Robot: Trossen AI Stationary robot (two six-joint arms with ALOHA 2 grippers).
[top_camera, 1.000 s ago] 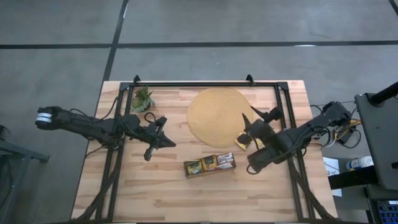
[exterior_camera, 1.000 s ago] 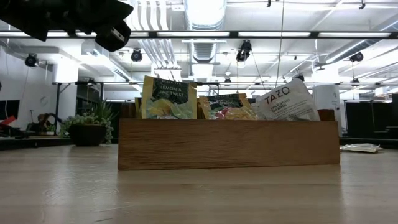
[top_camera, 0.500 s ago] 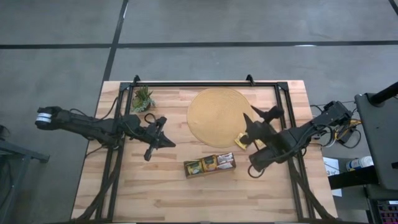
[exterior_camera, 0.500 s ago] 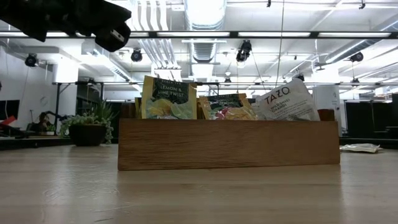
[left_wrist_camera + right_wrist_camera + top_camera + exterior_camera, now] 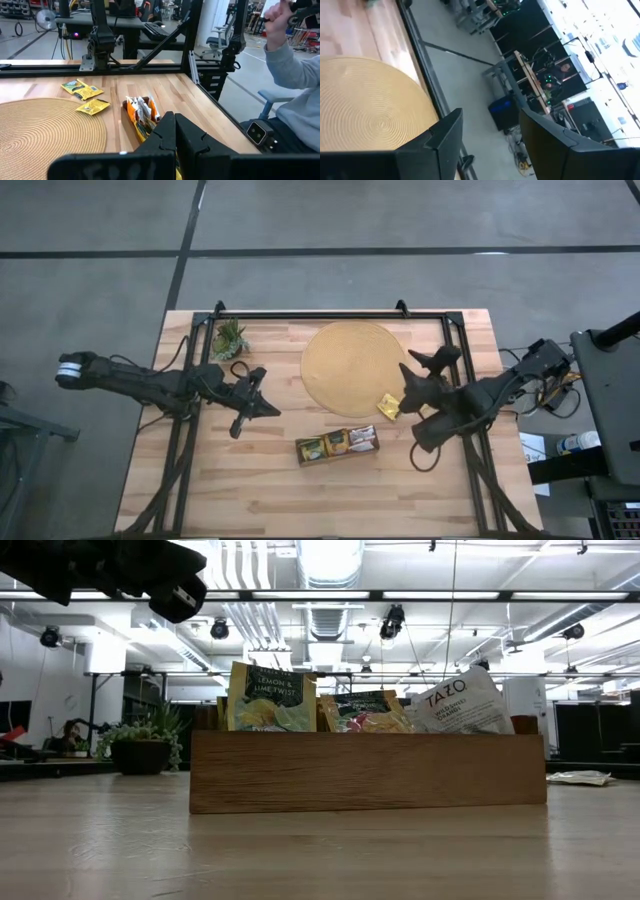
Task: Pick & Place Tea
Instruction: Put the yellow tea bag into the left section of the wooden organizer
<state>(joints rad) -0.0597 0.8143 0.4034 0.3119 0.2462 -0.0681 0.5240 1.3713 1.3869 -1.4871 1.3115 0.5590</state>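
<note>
Tea sachets stand upright in the brown tray (image 5: 337, 444), which also shows in the low view (image 5: 368, 772) and the left wrist view (image 5: 142, 115). One yellow sachet (image 5: 388, 407) lies flat on the near right rim of the round mat (image 5: 352, 367). The left wrist view shows it (image 5: 93, 106) with a second sachet (image 5: 82, 89) beside it on the wood. My right gripper (image 5: 425, 370) hangs open above the mat's right edge and touches nothing. My left gripper (image 5: 262, 405) is shut and empty, in the air left of the tray.
A small green plant (image 5: 230, 338) stands at the far left corner. A black frame (image 5: 330, 314) runs along the table's far edge and down both sides. Bare wood lies near the tray. A person in a grey sleeve (image 5: 295, 55) sits beyond the table's near edge.
My right gripper has drawn back from the yellow sachet toward the table's right edge, turning as it went. The sachet it stood over now lies uncovered on the mat's rim. My left arm has kept still.
</note>
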